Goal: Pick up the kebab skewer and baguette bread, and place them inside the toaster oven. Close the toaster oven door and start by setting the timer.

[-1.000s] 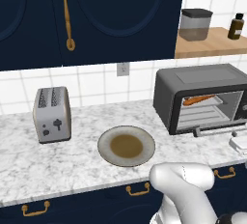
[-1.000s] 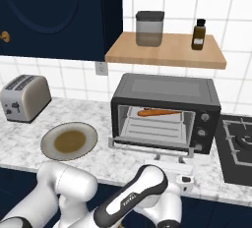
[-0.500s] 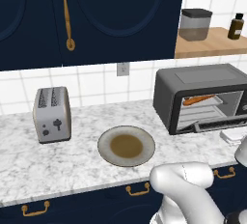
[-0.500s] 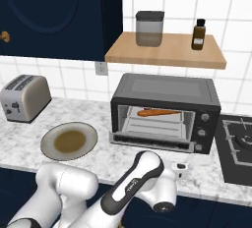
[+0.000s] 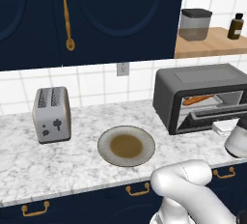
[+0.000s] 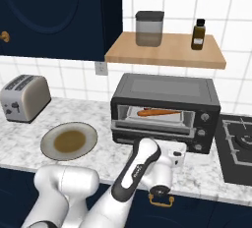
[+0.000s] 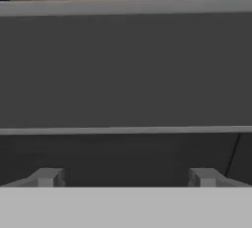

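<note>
The dark grey toaster oven (image 5: 202,80) (image 6: 165,87) stands on the counter at the right. Its door (image 5: 212,114) (image 6: 152,132) is partly raised, with a gap left at the top. The orange-brown baguette bread (image 5: 198,100) (image 6: 157,112) lies on the rack inside. The kebab skewer is hidden. My gripper (image 6: 173,148) (image 7: 125,178) is low in front of the oven, right against the door. Its fingertips (image 7: 47,177) stand wide apart and open, with nothing between them. The dark door panel (image 7: 123,70) is very close in the hand view.
A plate (image 5: 103,153) (image 6: 47,146) with a brown centre lies mid-counter. A silver toaster (image 5: 50,114) (image 6: 24,98) stands at the left. A wooden shelf (image 6: 165,55) above the oven carries a canister (image 6: 149,28) and a bottle (image 6: 198,34). A stove top (image 6: 238,148) lies to the right.
The oven door has swung up from lying nearly flat to partly raised. My hand has moved forward and up to the door.
</note>
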